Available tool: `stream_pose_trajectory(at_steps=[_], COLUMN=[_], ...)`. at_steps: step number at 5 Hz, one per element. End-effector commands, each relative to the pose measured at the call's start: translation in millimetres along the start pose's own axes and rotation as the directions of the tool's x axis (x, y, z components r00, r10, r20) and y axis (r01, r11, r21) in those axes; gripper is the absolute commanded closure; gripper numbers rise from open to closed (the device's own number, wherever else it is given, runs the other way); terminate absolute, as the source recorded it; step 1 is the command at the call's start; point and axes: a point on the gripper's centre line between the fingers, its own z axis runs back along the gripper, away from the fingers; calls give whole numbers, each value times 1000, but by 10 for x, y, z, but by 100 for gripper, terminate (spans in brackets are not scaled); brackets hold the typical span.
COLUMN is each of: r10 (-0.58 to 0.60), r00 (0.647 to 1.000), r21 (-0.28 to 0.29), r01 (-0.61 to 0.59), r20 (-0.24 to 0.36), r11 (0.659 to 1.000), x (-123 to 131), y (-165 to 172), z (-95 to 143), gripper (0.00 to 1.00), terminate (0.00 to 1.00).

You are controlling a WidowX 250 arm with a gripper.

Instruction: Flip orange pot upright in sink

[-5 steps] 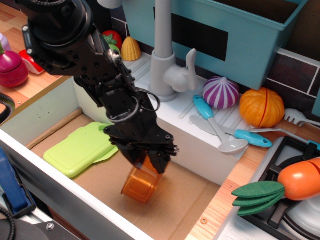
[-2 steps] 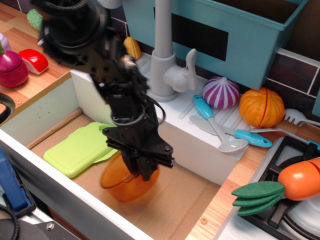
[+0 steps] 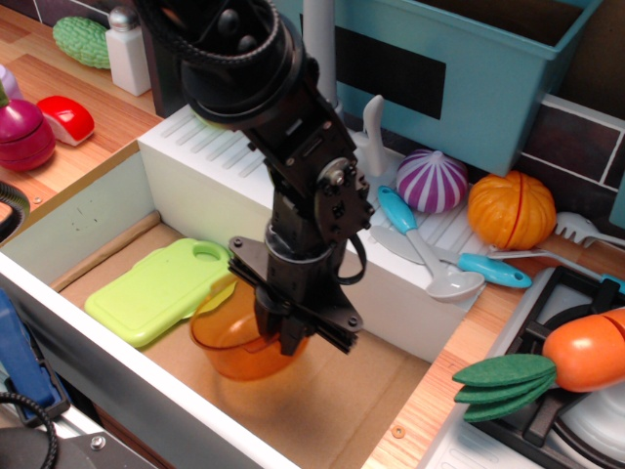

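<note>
Orange pot [image 3: 234,342] is sitting mouth-up on the brown floor of the sink [image 3: 88,220], right beside the green cutting board [image 3: 161,288], so the flip itself is looking basically done to me. From the one camera view, the gripper [image 3: 283,327] is reaching down over the pot's right rim, and the fingers [image 3: 291,337] are looking nearly closed, seemingly pinching that rim wall, though I can't say for sure they're gripping it. Next up, I'm guessing it's needing to let go and lift straight out without tipping the pot.
</note>
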Motion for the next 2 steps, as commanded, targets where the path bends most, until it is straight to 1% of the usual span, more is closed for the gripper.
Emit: stream_pose_trajectory(at_steps=[1, 2], r10=[-12, -12], r00=[997, 997], r21=[-1, -1], r01=[12, 12], r20=[79, 79], r11=[1000, 1000], x=[62, 62], y=[3, 3], z=[85, 85], gripper=[0, 0], terminate=[0, 100])
